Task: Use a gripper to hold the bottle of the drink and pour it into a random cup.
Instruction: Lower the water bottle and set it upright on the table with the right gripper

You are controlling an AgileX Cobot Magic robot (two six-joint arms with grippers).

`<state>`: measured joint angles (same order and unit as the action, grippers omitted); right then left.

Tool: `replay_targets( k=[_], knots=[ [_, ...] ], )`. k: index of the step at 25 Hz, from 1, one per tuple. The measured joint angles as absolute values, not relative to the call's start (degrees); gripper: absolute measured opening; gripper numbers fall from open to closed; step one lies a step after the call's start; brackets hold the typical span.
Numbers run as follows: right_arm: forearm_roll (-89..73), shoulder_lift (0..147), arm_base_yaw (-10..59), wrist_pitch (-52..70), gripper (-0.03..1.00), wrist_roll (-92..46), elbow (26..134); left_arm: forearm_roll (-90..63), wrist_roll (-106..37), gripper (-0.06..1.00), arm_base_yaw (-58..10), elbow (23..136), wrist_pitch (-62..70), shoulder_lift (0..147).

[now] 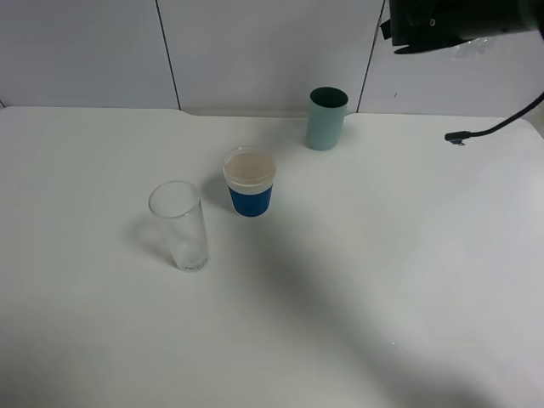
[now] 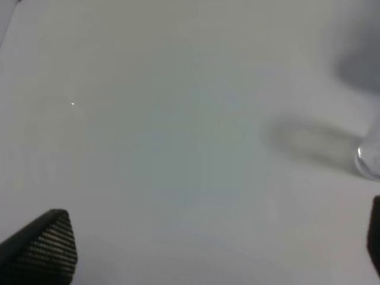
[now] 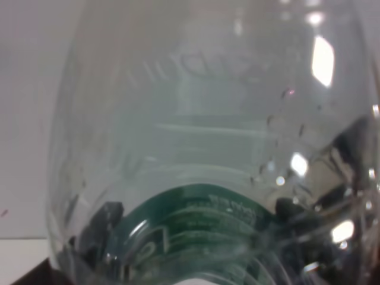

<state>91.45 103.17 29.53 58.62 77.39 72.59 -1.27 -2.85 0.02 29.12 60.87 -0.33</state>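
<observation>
A clear plastic bottle (image 3: pixel 208 148) with a green label fills the right wrist view. My right gripper (image 1: pixel 463 30) is shut on it and holds it high at the back right; a bit of the bottle (image 1: pixel 473 47) shows under the arm. On the table stand a clear glass (image 1: pixel 180 225), a white cup with a blue sleeve (image 1: pixel 250 181) and a teal cup (image 1: pixel 326 118). My left gripper (image 2: pixel 211 249) is open and empty above bare table, out of the exterior high view. The base of the glass (image 2: pixel 368 159) shows at the edge of the left wrist view.
The white table (image 1: pixel 382 280) meets a white panelled wall at the back. A black cable (image 1: pixel 489 129) hangs over the back right corner. The right arm's shadow falls across the middle of the table.
</observation>
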Motion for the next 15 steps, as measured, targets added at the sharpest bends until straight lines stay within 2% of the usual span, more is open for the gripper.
replay_targets(
  k=[7,15],
  knots=[
    [91.0,94.6,29.5,55.0,0.53,83.4,66.1,-1.3,-2.8,0.99,0.0,29.1,60.9,-0.3],
    [88.8,85.5,29.4,50.2,0.53,83.6,59.1,-1.2,-2.8,0.99,0.0,29.1,60.9,-0.3]
  ],
)
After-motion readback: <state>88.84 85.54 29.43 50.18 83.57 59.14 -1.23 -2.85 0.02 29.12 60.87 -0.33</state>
